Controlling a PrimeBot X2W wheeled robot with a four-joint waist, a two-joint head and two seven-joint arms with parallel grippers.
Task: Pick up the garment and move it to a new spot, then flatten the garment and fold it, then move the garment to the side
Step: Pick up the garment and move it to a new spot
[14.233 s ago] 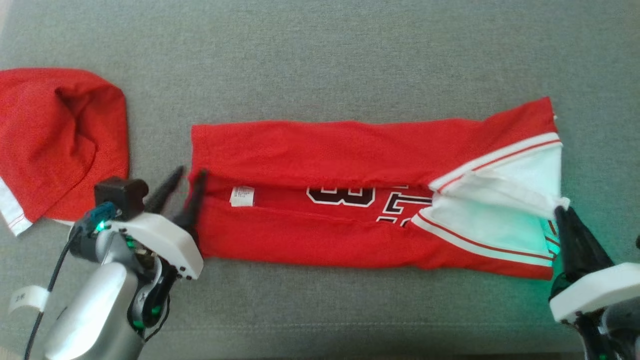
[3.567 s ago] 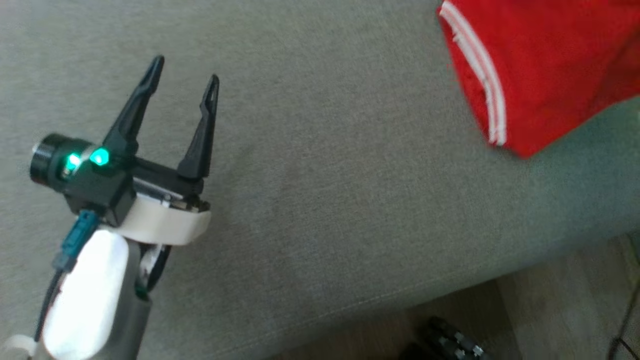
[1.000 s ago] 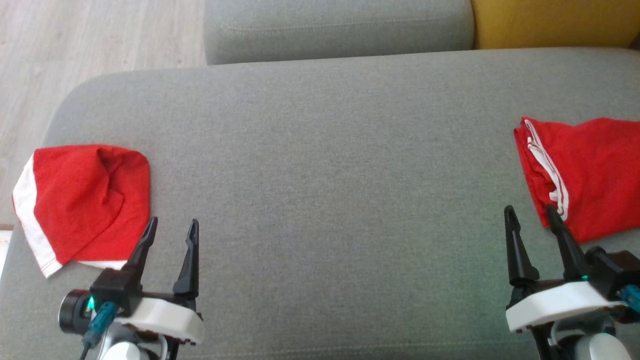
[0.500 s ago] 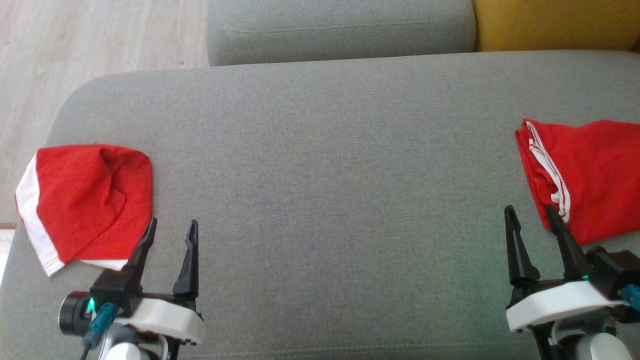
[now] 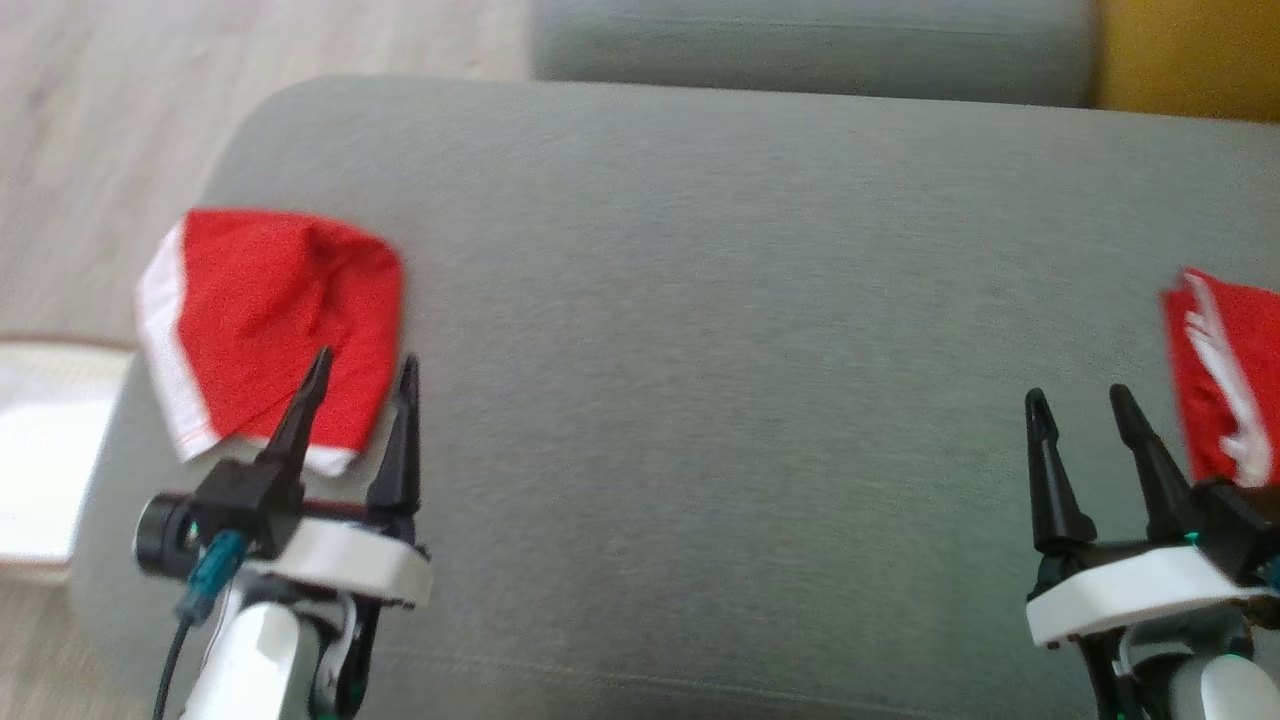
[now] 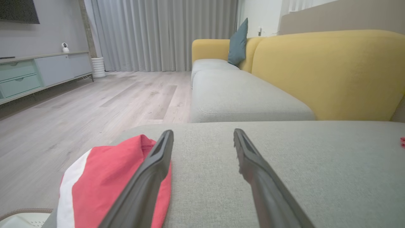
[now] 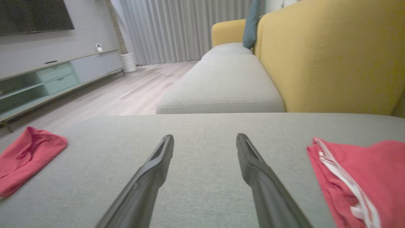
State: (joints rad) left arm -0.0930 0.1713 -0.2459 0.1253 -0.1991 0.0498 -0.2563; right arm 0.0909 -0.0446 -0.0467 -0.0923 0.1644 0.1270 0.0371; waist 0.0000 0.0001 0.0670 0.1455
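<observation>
The garment [image 5: 1225, 370], red with white stripes, lies folded at the right edge of the grey sofa seat [image 5: 700, 300]; in the right wrist view the garment [image 7: 364, 171] sits just right of my fingers. My right gripper [image 5: 1077, 393] hovers open and empty to its left, also seen as the right gripper [image 7: 205, 136]. A second red piece with a white hem [image 5: 280, 310] lies at the seat's left end. My left gripper [image 5: 365, 357] is open and empty at its near right corner; in the left wrist view the left gripper [image 6: 203, 131] has this red piece [image 6: 107, 177] behind its left finger.
The seat's rounded left end drops to a pale wood floor [image 5: 150, 90], with a white basket or tray [image 5: 40, 470] below. A further grey seat [image 5: 800, 40] and a yellow backrest [image 5: 1190, 60] stand behind. A TV console [image 7: 47, 82] lines the far wall.
The whole head picture has shifted right and blurred, so the camera has moved. Both grippers stay open and empty. The left fingers now overlap the left red piece's near corner.
</observation>
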